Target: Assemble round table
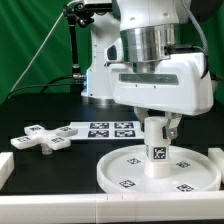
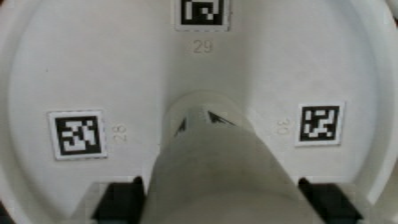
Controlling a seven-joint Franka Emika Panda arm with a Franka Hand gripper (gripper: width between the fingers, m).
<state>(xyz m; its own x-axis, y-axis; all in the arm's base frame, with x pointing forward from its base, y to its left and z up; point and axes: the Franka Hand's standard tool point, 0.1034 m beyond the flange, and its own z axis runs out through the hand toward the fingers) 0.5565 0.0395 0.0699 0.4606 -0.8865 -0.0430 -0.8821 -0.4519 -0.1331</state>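
The large white rimmed round disc (image 1: 160, 170) lies flat on the black table toward the exterior view's right. The short thick cylinder leg (image 1: 156, 152) stands upright on its middle. My gripper (image 1: 156, 126) comes straight down over the leg and is shut on its upper part. In the wrist view the leg (image 2: 217, 160) runs down between my two black fingertips (image 2: 121, 200) to the disc (image 2: 107, 70), which shows several tags. The cross-shaped foot (image 1: 45, 138) stands on its short stem on the table at the exterior view's left, apart from the gripper.
The marker board (image 1: 105, 128) lies flat behind the disc, between it and the arm's base. A white rail (image 1: 5, 170) sits at the table's left edge and another runs along the front edge. A black stand and cables rise at the back left.
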